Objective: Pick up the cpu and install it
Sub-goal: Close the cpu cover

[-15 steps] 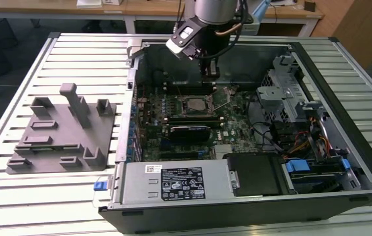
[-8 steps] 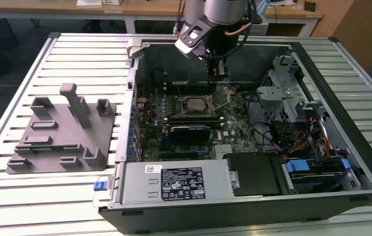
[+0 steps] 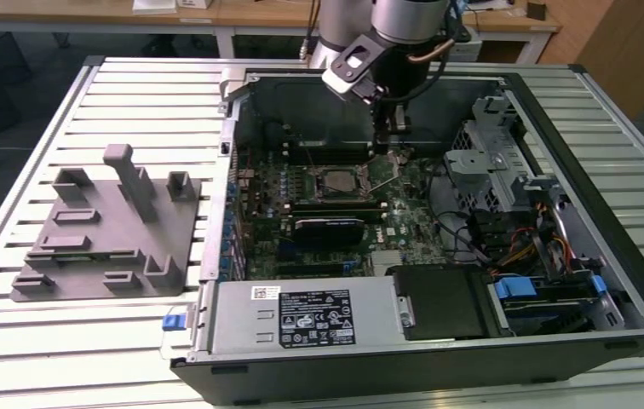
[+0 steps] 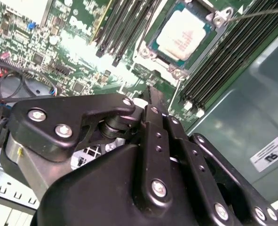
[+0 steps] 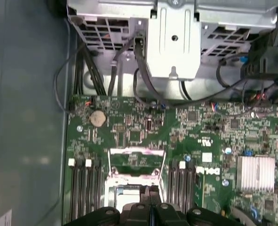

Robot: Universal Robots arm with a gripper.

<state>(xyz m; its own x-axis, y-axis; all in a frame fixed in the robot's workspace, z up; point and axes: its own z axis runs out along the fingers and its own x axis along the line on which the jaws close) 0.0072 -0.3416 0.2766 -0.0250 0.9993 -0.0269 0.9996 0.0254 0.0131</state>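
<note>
You have one cpu (image 4: 183,33), and it lies flat in the motherboard's single socket (image 4: 175,71) inside the open computer case (image 3: 288,102), so placing looks done. The socket's hold-down plate (image 5: 136,159) seems raised, so locking looks left. Your one tool (image 4: 150,94) hangs near the socket, fingers together, gripping nothing. One grey fixture (image 3: 106,230) stands on the desk (image 3: 72,341).

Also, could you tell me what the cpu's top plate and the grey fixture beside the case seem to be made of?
The cpu: probably metal, a pale silvery plate with a dull sheen. The fixture: likely plastic, uniformly matte grey, no glints.
</note>
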